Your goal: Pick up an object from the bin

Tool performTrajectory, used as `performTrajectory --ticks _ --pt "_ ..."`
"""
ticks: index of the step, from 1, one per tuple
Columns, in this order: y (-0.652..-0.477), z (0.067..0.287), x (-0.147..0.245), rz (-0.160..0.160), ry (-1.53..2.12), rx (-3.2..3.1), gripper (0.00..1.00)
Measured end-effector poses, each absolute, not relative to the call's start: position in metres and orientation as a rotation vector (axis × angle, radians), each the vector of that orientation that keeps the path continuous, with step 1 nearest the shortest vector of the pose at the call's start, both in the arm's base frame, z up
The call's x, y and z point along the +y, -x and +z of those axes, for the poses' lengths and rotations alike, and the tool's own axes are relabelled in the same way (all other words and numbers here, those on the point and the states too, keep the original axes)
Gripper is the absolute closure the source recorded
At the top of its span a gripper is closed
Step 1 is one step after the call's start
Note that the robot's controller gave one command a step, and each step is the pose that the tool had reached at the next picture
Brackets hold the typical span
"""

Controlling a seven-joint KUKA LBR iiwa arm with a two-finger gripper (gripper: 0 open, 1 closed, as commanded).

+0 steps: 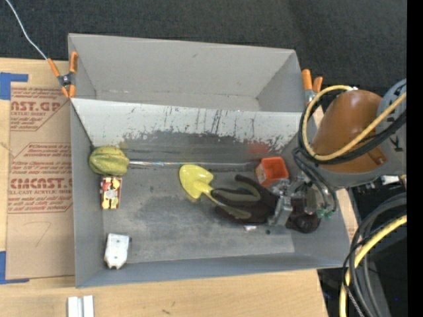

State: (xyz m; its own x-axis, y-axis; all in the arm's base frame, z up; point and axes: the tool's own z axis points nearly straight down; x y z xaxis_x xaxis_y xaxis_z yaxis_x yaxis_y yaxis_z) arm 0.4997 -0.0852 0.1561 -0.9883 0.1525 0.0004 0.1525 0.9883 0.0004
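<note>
Grey metal bin [182,71] with a few loose things on its floor. The gripper [282,210] is low at the floor's right end, at the right tip of a dark brown-black floppy glove-like thing [236,200]. Its metal parts overlap that tip; whether they touch is unclear. Jaws: can't tell if apart or together, lost against the dark clutter.

- Yellow plastic scoop-shaped piece [195,180] touches the dark thing's left end.
- Orange-red block [272,169] sits just behind the gripper by the back wall, right edge cut off by the arm.
- Dark rounded lump [306,222] is right of the gripper; bin thing or robot part, can't tell.
- Far left is a yellow-green ridged fruit-shaped toy [109,160].
- Just in front of the toy lies a small red-yellow-white packet [110,192], print unreadable.
- Small white boxy object [116,250] lies in the front-left corner.
- Orange wrist cover [347,127] and cables hide the bin's right wall.
</note>
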Motion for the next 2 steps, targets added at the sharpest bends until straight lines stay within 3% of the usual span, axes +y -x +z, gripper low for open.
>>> performTrajectory --ticks 1,2 --pt "-0.503 0.184 -0.085 0.0 0.258 -3.142 1.0" --pt "-0.498 0.256 -0.09 -0.002 0.246 -3.13 1.0"
